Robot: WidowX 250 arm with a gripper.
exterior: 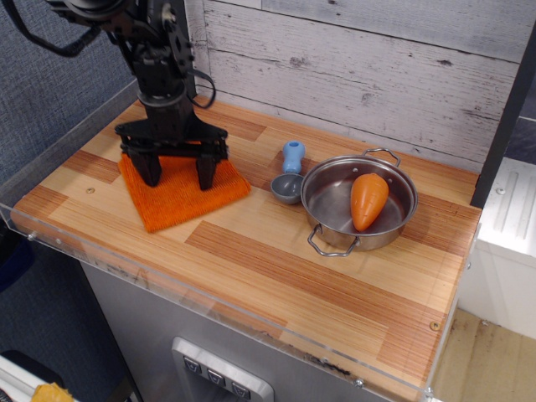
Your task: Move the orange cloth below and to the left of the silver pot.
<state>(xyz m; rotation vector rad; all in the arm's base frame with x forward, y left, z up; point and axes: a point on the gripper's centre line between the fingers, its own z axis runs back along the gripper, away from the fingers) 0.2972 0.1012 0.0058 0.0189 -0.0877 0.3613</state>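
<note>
- A black robot arm reaches down from the counter's back-left corner, its black two-fingered claw (175, 172) set over a bright orange, roughly square, nubbly terry cloth (182, 189).
- The claw's fingers (205, 171) are spread wide, one near the cloth's left side and one near its right, both tips down on the fabric; nothing is pinched between them, and the view does not settle whether the tips press into the cloth or merely touch it.
- The orange cloth lies flat on the wooden plank counter (276, 268), in the left half, nearer the back edge than the front, turned so that one corner points toward the front edge.
- A shallow, round, shiny stainless-steel pot (322, 206) with two wire loop handles sits toward the right of the counter, well apart from the cloth.
- A smooth orange carrot-shaped toy (368, 200) rests inside the pot, its narrow end pointing toward the front edge.
- A small grey-bowled scoop with a light blue handle (289, 174) lies just beside the pot's left rim, between pot and cloth, handle aimed at the back edge.
- A clear plastic lip (209, 291) runs along the counter's front edge, and weathered white boards (360, 67) rise behind the back edge.
</note>
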